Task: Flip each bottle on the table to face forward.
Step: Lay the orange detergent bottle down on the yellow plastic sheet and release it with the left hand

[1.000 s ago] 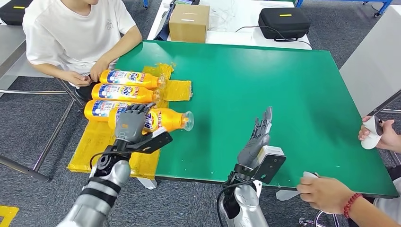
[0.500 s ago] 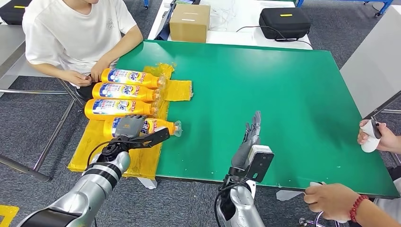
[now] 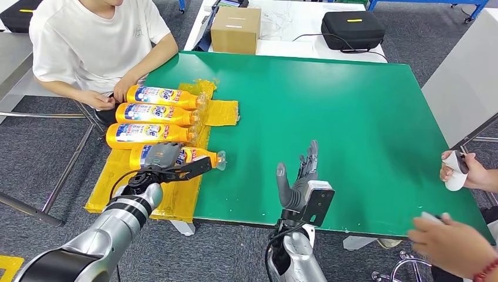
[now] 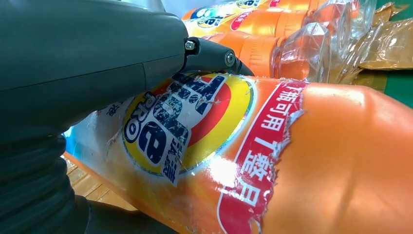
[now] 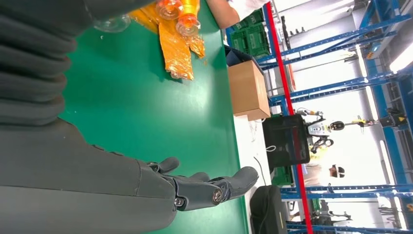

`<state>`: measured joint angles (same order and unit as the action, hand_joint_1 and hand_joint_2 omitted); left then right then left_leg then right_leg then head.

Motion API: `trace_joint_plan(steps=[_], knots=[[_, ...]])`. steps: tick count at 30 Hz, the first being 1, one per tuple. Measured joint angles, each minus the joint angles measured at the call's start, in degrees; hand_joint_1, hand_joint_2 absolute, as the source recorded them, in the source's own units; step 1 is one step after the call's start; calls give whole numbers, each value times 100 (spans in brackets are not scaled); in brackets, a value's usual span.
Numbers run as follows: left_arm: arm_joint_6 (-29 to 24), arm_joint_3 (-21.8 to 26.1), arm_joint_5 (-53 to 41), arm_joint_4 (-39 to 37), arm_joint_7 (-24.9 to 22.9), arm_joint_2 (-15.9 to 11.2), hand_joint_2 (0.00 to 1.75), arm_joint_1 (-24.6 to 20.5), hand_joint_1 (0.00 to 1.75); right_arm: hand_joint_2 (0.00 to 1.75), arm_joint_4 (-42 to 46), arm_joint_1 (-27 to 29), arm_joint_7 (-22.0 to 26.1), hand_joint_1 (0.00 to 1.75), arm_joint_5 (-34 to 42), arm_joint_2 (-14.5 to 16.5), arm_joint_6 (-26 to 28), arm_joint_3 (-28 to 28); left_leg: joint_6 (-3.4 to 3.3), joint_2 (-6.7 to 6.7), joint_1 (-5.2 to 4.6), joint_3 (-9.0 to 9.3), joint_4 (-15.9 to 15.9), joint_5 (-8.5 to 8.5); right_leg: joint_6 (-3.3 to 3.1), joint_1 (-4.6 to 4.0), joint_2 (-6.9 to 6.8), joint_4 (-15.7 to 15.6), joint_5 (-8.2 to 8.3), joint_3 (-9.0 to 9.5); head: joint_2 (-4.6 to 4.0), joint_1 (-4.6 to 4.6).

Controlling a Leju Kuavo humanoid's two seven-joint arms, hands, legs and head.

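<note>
The nearest bottle (image 3: 182,156) lies directly under the left hand (image 3: 161,155), whose fingers (image 4: 209,53) wrap its labelled middle, long axis crosswise to them, while the right hand (image 3: 296,182) hovers empty, fingers apart, well away.

- Four bottles lie side by side at the left of the tabletop (image 3: 352,117), on a plastic sheet (image 3: 176,202).
- The nearest bottle (image 3: 197,155) lies lowest in the row, under the left hand (image 3: 161,156).
- The right hand (image 3: 298,182) stands lower centre.
- A box (image 3: 235,28) sits top centre, beyond the tabletop.
</note>
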<state>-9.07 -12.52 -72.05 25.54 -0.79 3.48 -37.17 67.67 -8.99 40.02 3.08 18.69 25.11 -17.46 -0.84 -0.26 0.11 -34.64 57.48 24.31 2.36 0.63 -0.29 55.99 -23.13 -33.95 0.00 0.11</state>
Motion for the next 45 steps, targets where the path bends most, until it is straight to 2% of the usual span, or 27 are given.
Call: trace_joint_plan(steps=[3, 4, 10, 15, 18, 20, 25, 30, 33, 36, 40, 43, 45], knots=[[257, 0, -49, -24, -52, -1, 175, -62, 19, 175, -54, -9, 0, 0, 22, 0, -93, 0, 0, 0, 0, 3, 0, 0, 0, 0, 0, 0, 0, 4, 0, 1], [352, 0, -61, -34, -62, -2, 175, -85, 0, 175, -78, -12, 0, 0, 34, 0, -134, 1, 0, 0, 0, 4, 0, 0, 0, 0, 0, 0, 0, 6, 0, 1], [798, 10, 100, -51, 237, -30, 175, -182, 0, 175, -216, -34, 0, 0, 117, 1, -335, 23, 0, 0, 0, 7, 0, 0, 0, 0, 0, 0, 0, 8, 0, 0], [1003, 63, 666, 101, 982, -88, 175, -127, 0, 175, -284, -37, 0, 0, 109, 2, -448, 53, 0, -1, 0, 6, 0, 0, 0, 0, 0, 1, 0, 5, 0, -1], [1488, 90, 1578, 641, 1618, -146, 175, 141, 0, 175, -290, -28, 0, 0, 87, 2, -496, 95, 0, 1, 0, 3, 0, 0, 0, 1, 0, 1, 0, 2, 0, 0], [1741, 70, 2200, 1161, 1845, -188, 175, 399, 0, 175, -289, -20, 0, 0, 62, 4, -527, 127, 0, 5, -1, -1, 1, 0, 0, 1, 2, 0, 0, -5, 0, 0], [1810, -41, 3115, 2339, 1833, -222, 175, 876, 0, 175, -291, -7, 0, 0, -5, 15, -602, 183, 1, 1, -1, -14, 2, 0, 0, 0, 1, -1, 0, -16, 0, 1], [1673, -192, 3615, 2977, 1859, -311, 175, 1094, 0, 175, -291, -5, 0, 0, -32, 17, -591, 189, 1, 5, 0, -16, 1, 0, 0, 0, 3, 0, 0, -21, 0, -1], [1300, -232, 4030, 3463, 2137, -294, 175, 1335, 0, 175, -242, 8, 0, 0, -187, 16, -382, 187, 1, 5, 0, -18, 2, 0, 0, 0, 3, 0, 0, -25, 0, -1], [820, -237, 4311, 3976, 2329, -121, 175, 1577, 0, 175, -148, 24, 0, 0, -312, 14, -124, 158, 0, 3, -1, -25, 2, 1, 0, 1, 1, -1, -1, -28, 0, 1], [560, -202, 4877, 4425, 2392, 121, 175, 1775, 0, 175, -104, 27, 0, 0, -400, -4, 130, 80, -1, 4, -3, -27, 2, 2, 0, 2, 2, -3, -1, -29, 0, 1], [506, -85, 5725, 4612, 2484, 324, 175, 1895, 0, 175, -31, 46, 0, 0, -725, -70, 744, -116, -1, 4, -3, -26, 3, 2, 0, 1, 2, -3, -1, -30, 0, -1], [165, 5, 6056, 4680, 2738, 516, 175, 2029, 0, 175, 42, 96, 0, 0, -1113, -133, 1176, -243, -1, 4, -2, -25, 3, 3, 0, 1, 2, -4, -1, -30, 0, -2]])
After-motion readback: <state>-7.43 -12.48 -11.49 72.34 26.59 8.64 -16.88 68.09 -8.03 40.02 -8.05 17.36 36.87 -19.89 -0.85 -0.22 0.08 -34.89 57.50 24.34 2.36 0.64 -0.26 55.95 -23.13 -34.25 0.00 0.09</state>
